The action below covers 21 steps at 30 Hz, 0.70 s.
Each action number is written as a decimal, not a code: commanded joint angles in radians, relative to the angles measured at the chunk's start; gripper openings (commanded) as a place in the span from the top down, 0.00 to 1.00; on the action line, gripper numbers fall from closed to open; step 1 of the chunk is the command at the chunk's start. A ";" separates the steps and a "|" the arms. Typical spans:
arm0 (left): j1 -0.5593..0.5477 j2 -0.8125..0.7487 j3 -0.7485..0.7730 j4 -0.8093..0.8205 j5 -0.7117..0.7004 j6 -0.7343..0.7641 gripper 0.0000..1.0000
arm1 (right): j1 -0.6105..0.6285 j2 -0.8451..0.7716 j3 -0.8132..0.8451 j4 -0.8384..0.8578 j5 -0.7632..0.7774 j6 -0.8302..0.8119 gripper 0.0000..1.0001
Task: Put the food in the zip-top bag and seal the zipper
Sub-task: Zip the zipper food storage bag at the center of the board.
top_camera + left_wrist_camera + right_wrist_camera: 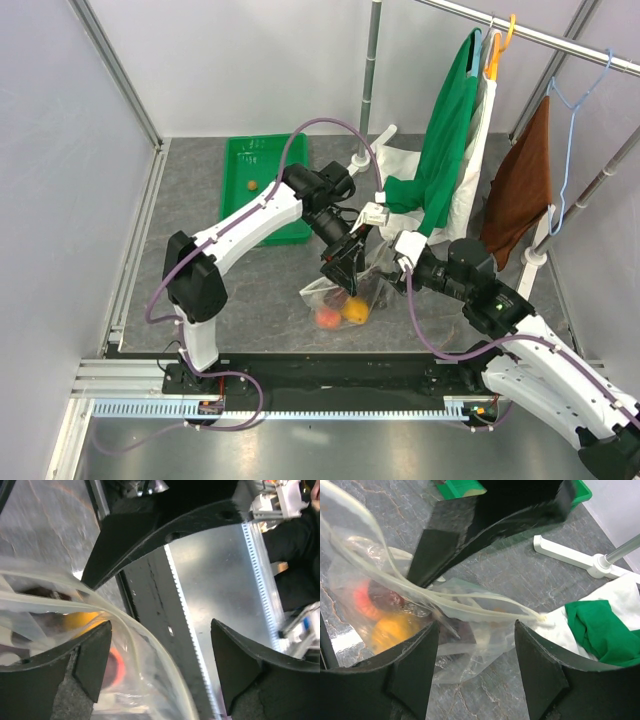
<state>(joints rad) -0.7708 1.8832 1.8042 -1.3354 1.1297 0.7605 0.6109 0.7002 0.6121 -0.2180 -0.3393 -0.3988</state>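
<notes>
Right wrist: one orange (pixel 390 630), one peach (pixel 362 600) in one zip-top bag (pixel 470 592); left fingers (pixel 94 656), right fingers (pixel 541 676) wide apart.

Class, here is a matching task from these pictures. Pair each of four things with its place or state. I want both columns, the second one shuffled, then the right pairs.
Column one:
1. orange
2. green tray
3. brown cloth
4. left gripper

Column two:
A. hanging up at the right
B. inside the zip-top bag
C. jaws wide apart, at the bag's mouth
D. lying flat at the back left

Pairs: 1-B, 2-D, 3-A, 4-C
</notes>
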 commanded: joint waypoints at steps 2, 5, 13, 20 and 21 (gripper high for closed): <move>-0.031 -0.070 -0.054 0.172 -0.239 -0.325 0.24 | -0.003 -0.028 0.044 0.017 -0.007 0.006 0.31; -0.048 -0.102 -0.081 0.243 -0.367 -0.388 0.37 | -0.005 -0.034 0.044 0.000 0.016 0.031 0.33; -0.055 -0.200 -0.069 0.151 -0.475 -0.120 0.98 | -0.005 -0.129 0.060 -0.079 0.006 0.142 0.23; -0.055 -0.251 0.024 -0.108 -0.501 0.337 0.98 | -0.005 -0.197 0.098 -0.153 -0.063 0.313 0.23; -0.055 -0.256 0.027 -0.119 -0.501 0.388 0.98 | -0.003 -0.197 0.106 -0.155 -0.063 0.328 0.26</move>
<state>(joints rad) -0.8204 1.6871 1.7596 -1.2922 0.6353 0.8356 0.6102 0.5224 0.6559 -0.3439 -0.3553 -0.1780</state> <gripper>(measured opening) 0.033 0.779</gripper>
